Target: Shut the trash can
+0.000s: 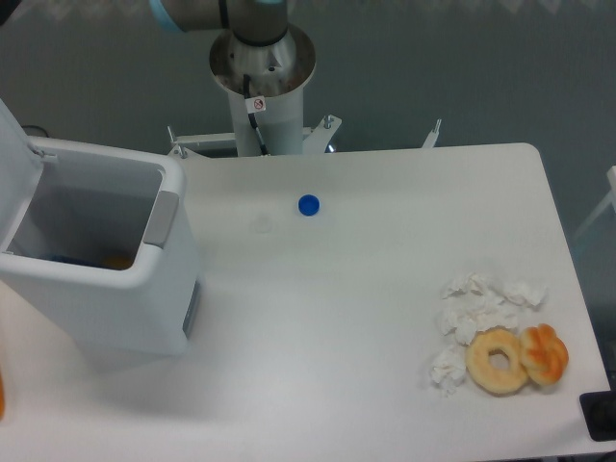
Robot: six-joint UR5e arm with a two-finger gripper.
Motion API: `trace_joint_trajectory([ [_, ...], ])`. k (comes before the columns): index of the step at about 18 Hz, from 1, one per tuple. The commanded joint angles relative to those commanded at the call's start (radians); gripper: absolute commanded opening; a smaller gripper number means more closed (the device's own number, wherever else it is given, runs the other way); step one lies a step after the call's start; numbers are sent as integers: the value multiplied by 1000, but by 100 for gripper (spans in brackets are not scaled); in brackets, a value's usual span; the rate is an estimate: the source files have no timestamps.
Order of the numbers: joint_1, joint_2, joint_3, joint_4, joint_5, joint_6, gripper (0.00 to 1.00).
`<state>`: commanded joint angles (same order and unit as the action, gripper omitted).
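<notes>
The trash can is a big white boxy bin on the left part of the table. Its lid stands raised at the far left edge, leaving the top open. A grey latch tab sits on the rim facing the table's middle. Something orange and something blue lie inside at the bottom. Only the arm's base column and a bit of its blue-ringed joint show at the top. The gripper is out of the picture.
A small blue cap lies near the table's back middle. At the front right are several crumpled white tissues, a plain doughnut and an orange pastry. A dark object sits at the front right corner.
</notes>
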<state>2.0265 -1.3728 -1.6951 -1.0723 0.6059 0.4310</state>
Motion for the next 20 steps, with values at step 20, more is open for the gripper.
trace_joint_trajectory([
  [20, -112, -83, 15, 60, -3, 20, 100],
])
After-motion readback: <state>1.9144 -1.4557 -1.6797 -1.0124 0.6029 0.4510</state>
